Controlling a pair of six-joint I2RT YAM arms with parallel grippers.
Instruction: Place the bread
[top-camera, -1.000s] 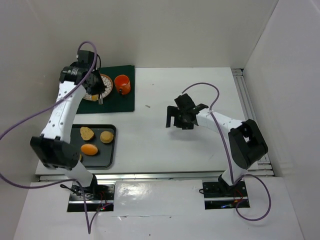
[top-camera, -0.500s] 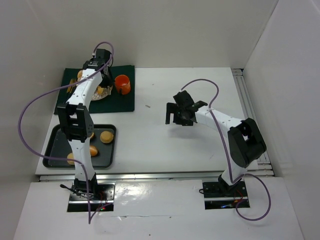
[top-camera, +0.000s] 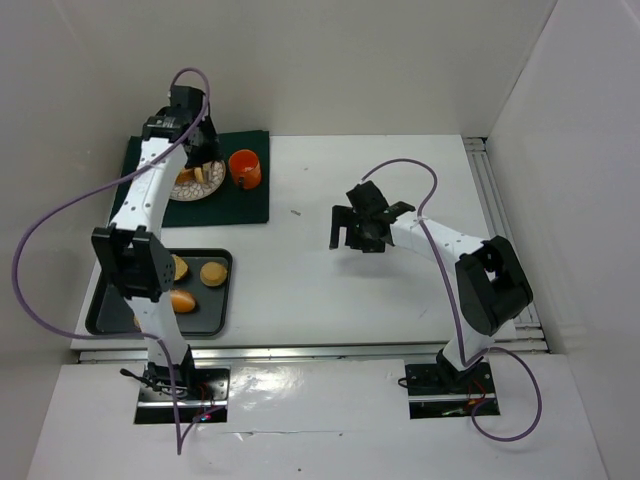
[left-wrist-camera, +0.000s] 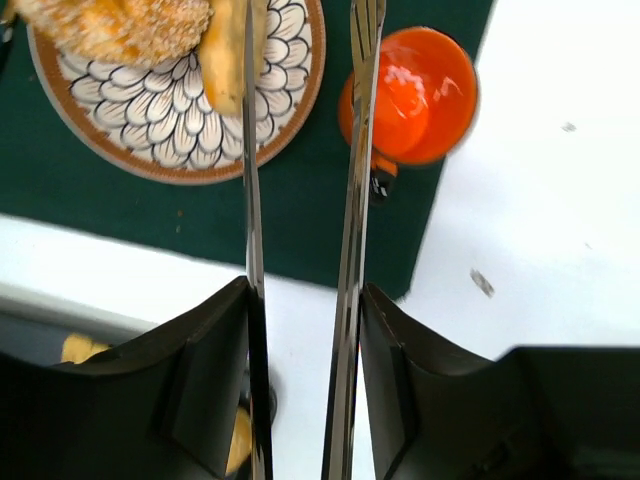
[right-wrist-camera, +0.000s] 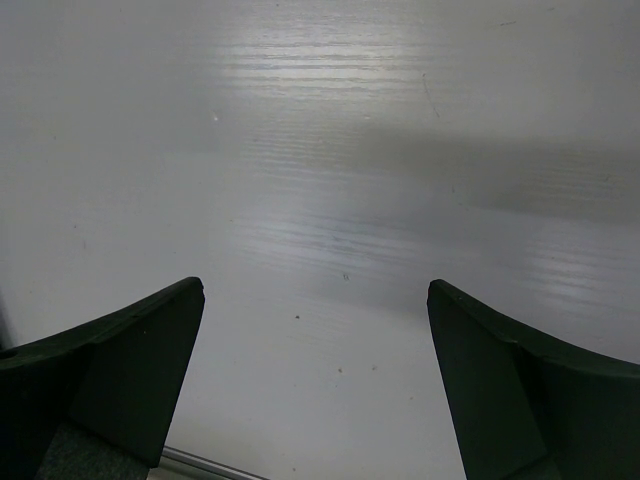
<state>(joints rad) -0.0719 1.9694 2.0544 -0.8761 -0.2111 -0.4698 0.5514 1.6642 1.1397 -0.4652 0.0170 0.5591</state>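
Left wrist camera looks down the left gripper (left-wrist-camera: 302, 120), whose long metal blades (left-wrist-camera: 355, 200) stand partly open above the green mat (left-wrist-camera: 120, 210) with nothing between them. Two pieces of the bread, a seeded roll (left-wrist-camera: 110, 25) and a paler oval roll (left-wrist-camera: 225, 50), lie on the patterned plate (left-wrist-camera: 170, 150). The left blade crosses the oval roll's edge, but contact cannot be told. The orange cup (left-wrist-camera: 410, 90) stands just beside the plate. Seen from above, more rolls (top-camera: 213, 273) sit in the dark tray (top-camera: 208, 318) near the left arm's base. The right gripper (top-camera: 365, 228) hangs wide open and empty over the white table (right-wrist-camera: 320, 150). The rolls look light and soft, and their crusts would likely dent. A gentle pinch across each roll's short middle should serve.
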